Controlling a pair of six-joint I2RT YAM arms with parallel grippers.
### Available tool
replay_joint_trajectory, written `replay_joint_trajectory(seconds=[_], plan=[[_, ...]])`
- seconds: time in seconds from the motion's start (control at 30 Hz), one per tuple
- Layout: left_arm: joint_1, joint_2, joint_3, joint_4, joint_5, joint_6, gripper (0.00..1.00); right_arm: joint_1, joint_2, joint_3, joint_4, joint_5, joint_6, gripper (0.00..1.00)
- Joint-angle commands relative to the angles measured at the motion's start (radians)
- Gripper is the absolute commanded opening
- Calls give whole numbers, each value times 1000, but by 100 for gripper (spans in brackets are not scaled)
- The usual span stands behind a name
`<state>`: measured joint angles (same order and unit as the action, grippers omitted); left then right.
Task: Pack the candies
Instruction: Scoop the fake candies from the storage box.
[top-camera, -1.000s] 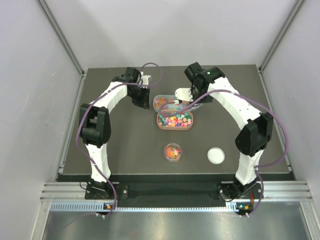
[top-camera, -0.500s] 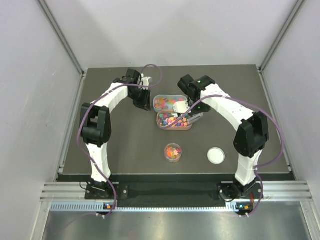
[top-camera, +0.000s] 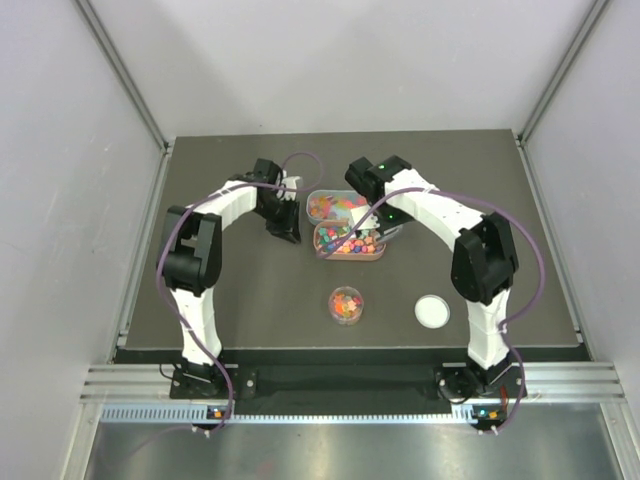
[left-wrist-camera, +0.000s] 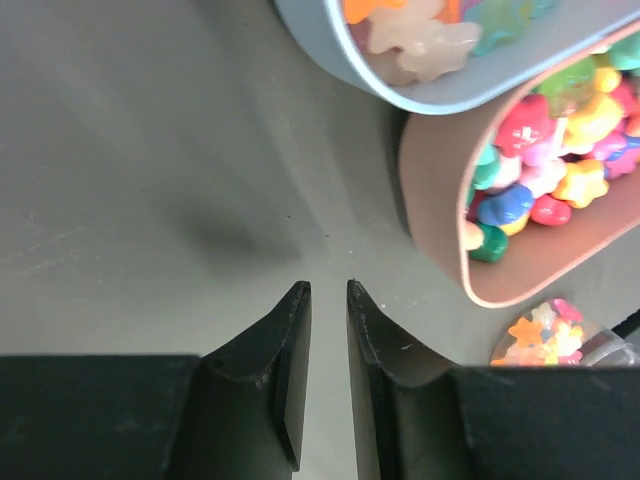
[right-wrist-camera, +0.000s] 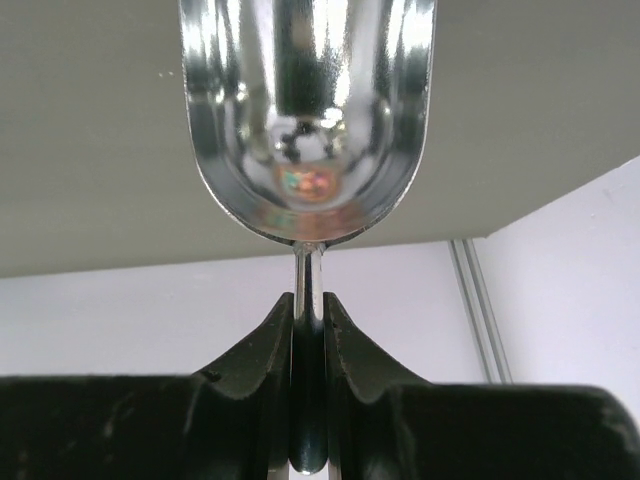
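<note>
Pinching the scoop (right-wrist-camera: 308, 120) by its thin stem in the right gripper (right-wrist-camera: 308, 310), bowl bare of sweets. Poised now over the pink tray (left-wrist-camera: 435, 200), after coming down a little within the last second; probably lining up a fresh scoop. Keeping the left gripper (left-wrist-camera: 328, 300) parted by only a slit, holding nothing, low at the trays' 9 o'clock. Leaving candies (left-wrist-camera: 540, 190) heaped in the pink and the grey tray (left-wrist-camera: 450, 95), some already in the jar (top-camera: 346, 304) at 6 o'clock, lid (top-camera: 432, 311) off at its 3 o'clock.
</note>
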<state>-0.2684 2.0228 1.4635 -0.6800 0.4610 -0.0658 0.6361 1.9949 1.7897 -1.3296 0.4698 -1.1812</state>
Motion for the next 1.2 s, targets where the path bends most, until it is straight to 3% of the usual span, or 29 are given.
replay_joint_trajectory(seconds=[0.0,0.33,0.53,0.9,1.17], plan=[[0,-101,-8,59,39,-5,26,28,28,40,-143,73,12,0],[-2,-156,-86,123,111,-16,26,76,68,125,-145,101,-8,0],[-2,-182,-101,128,114,-8,26,93,67,134,-145,37,6,0],[-12,-168,-103,137,163,-17,26,77,38,-27,-145,-83,114,0],[-49,-138,-84,137,188,-14,26,70,62,-16,-145,-85,124,0]])
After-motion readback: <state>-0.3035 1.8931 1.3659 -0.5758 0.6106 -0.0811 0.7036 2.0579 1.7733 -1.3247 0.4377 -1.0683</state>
